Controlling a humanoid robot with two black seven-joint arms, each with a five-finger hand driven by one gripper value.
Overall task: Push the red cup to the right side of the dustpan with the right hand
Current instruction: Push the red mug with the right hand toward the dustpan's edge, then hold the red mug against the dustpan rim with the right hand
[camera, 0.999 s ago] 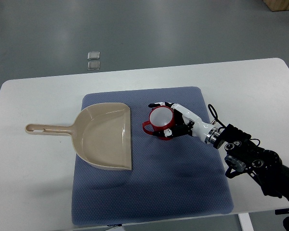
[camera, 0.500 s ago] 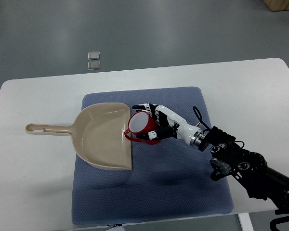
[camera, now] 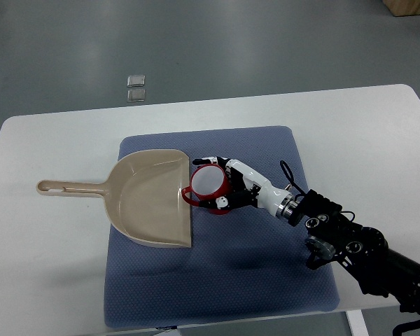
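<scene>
right hand (camera: 232,187): fingers wrapped round red cup (camera: 208,185)
red cup: upright on blue mat (camera: 266,280), touching right edge of dustpan (camera: 150,198)
dustpan: handle pointing left

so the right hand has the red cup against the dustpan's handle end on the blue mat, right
Not the handle end. In the top view the right hand holds the red cup against the dustpan's open right edge; the handle points left, away from it. The blue mat part is correct.

right arm: enters lower right, reaching up-left | right robot hand (camera: 227,187): fingers curled
</scene>
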